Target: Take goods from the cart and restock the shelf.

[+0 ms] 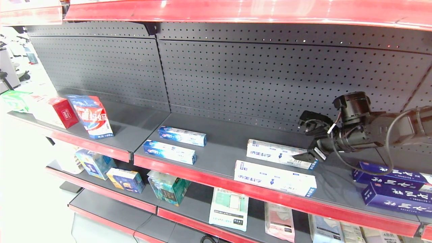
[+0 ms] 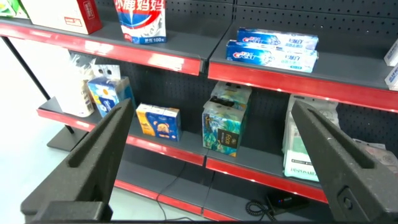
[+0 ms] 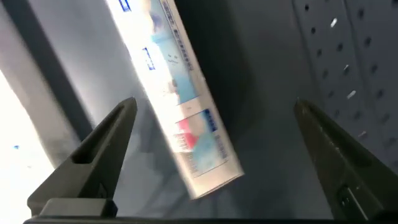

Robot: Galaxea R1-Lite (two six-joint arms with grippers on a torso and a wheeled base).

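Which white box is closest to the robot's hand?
The back white box, nearer the shelf wall. The right gripper hangs at its end, jaws open; the front white box lies by the red edge, farther off.

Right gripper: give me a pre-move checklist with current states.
1. Right gripper open, nothing between its fingers: ok.
2. Rear white box lying flat on the shelf: ok.
3. Lower finger clear of that box: cannot tell; they overlap in the head view.
4. Rear white box roughly parallel to the front white box: ok.
5. Arm clear of the dark blue boxes: cannot tell.
6. Left gripper open and empty: ok.
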